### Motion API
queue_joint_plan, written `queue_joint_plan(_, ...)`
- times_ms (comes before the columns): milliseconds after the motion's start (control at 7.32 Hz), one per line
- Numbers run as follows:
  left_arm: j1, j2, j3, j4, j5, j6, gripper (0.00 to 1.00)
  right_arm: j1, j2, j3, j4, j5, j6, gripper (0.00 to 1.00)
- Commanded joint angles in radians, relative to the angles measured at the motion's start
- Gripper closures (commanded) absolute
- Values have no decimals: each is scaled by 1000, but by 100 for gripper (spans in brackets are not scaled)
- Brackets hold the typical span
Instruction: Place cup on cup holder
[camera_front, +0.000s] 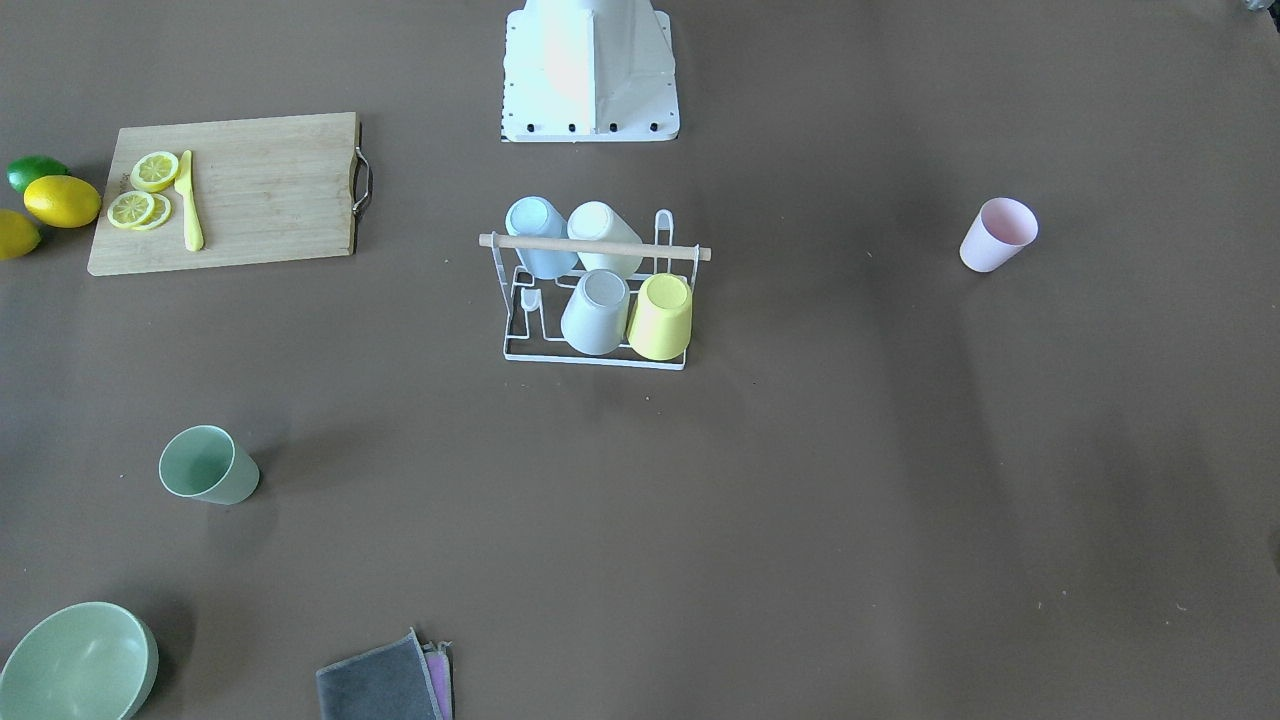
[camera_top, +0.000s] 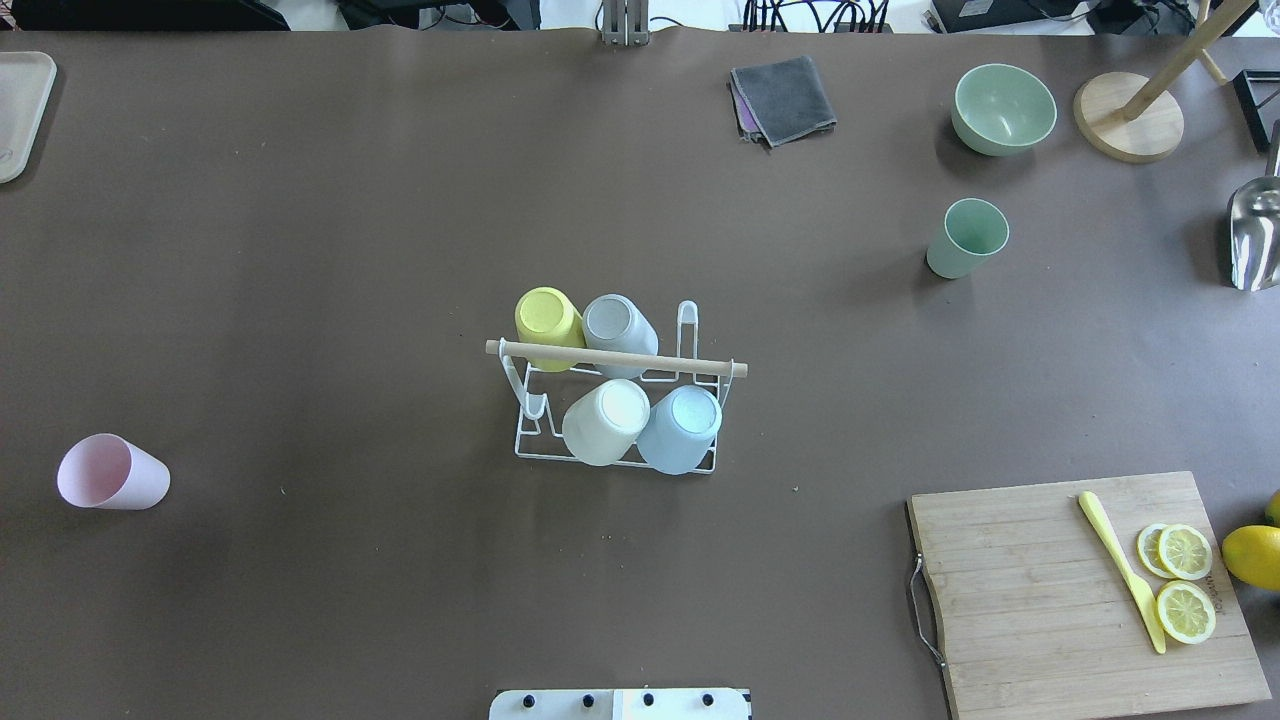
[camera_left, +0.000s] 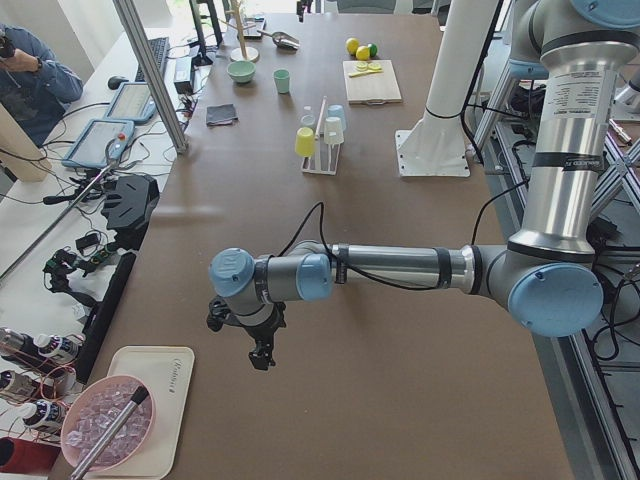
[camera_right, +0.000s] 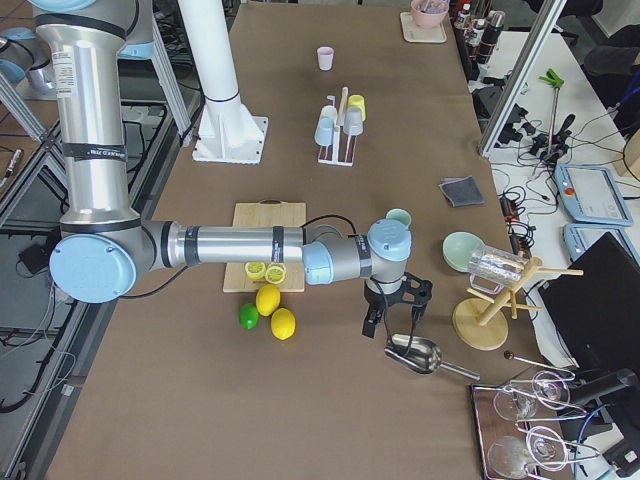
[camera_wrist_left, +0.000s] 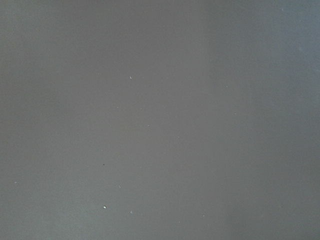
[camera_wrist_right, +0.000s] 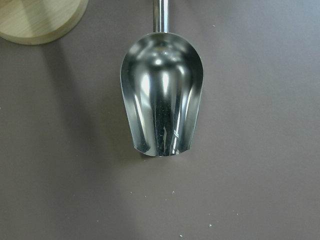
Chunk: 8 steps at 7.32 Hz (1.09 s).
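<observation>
Four smooth plastic cups, yellow cup (camera_top: 545, 318), grey cup (camera_top: 617, 325), cream cup (camera_top: 607, 420) and pale blue cup (camera_top: 683, 425), sit upside down on the white wire cup holder (camera_top: 700, 366) at mid-table, its pale wooden rod running across the top. From overhead you see a bare prong (camera_top: 535, 405) at its near left and a bare wire loop (camera_top: 687, 320) at its far right.

Well apart to the left stands the pink cup (camera_top: 110, 473), mouth open. The green cup (camera_top: 965, 238) stands to the far right, near a green bowl (camera_top: 1003, 108). Broad matte brown table (camera_top: 300, 250) lies between each loose cup and the holder.

Your left gripper (camera_left: 262, 352) hangs over the brown surface near the left end, beside a cream tray (camera_left: 170, 400) whose script is too small to read. Your right gripper (camera_right: 392, 325) hangs over a polished metal scoop (camera_wrist_right: 161, 95) at the right end, beside a round wooden base (camera_wrist_right: 40, 20). Both grippers' fingers are spread.

At near right lies a bamboo cutting board (camera_top: 1040, 600) with a metal handle, its edge stamp unreadable.
</observation>
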Motion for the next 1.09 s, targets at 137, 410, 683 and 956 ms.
queue_joint_plan(137, 189, -157, 3, 220, 153, -5, 2, -88, 8, 96, -1, -26, 2, 0)
queue_joint_plan(410, 264, -250, 3, 423, 181, -6, 2, -214, 27, 152, -15, -68, 2, 0)
queue_joint_plan(683, 363, -332, 2, 565, 271, -5, 2, -312, 96, 177, -64, -131, 11, 0)
queue_joint_plan(956, 402, -388, 17, 585, 279, -5, 2, -332, 190, 176, -70, -129, 2, 0)
